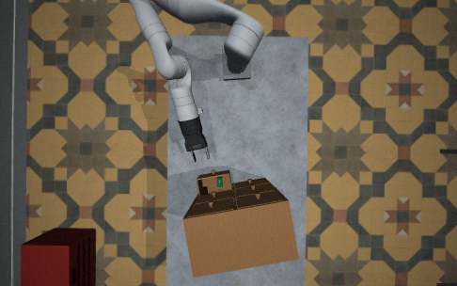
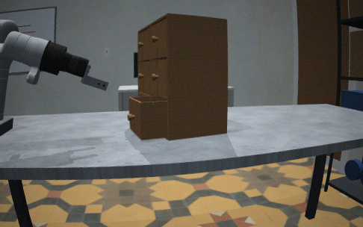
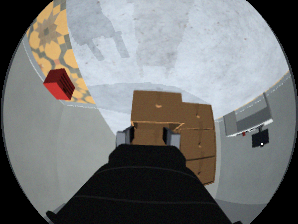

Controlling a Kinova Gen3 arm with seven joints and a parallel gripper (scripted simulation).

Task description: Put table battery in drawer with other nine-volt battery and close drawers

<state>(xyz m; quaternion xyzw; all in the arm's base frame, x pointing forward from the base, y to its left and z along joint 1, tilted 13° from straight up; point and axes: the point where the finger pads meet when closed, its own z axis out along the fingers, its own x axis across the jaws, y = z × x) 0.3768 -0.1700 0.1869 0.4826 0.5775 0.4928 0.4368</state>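
The grey counter [image 1: 277,118] runs as a long slab over the patterned tile floor [image 1: 376,94], and a dark red cabinet [image 1: 56,256] stands on the floor off the counter's near-left corner as the top view shows it. The wooden chest [image 2: 196,75] stands upright on the counter, toward the end away from the arm's base, with its front of six drawers facing the arm. The white arm [image 1: 181,89] reaches from its base plate [image 1: 246,75] near the far edge, bends out past the counter's left edge and points back toward the chest. The bottom-left drawer [image 2: 149,117] is pulled partway out, level and resting in the chest; the other drawers sit flush. The hand [image 1: 201,155] hangs in the air, apart from the chest and above the open drawer's height, its fingers [image 1: 195,156] spread wide with nothing between them. Inside the open drawer, the top view shows a dark block [image 1: 203,190] at the left wall and a small green-labelled object [image 1: 218,182] near the front; which of these is a nine-volt battery cannot be told at this size.
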